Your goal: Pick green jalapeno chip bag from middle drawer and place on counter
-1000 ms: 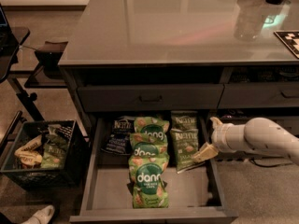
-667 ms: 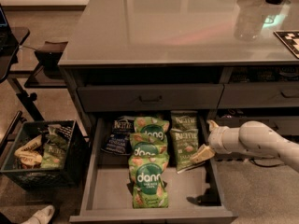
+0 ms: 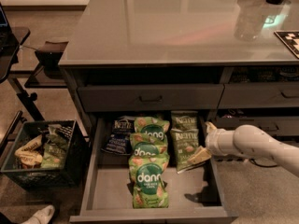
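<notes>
The gripper (image 3: 200, 156) sits at the jalapeno bag's (image 3: 183, 146) near-right corner in the drawer (image 3: 110, 190), probably to lift it; it is open, not clamped.

Pincer (image 3: 202, 155) seemingly at jalapeno bag (image 3: 183, 146)

In drawer (image 3: 112, 186), pincer (image 3: 204, 149) right of bag (image 3: 184, 144)
</notes>
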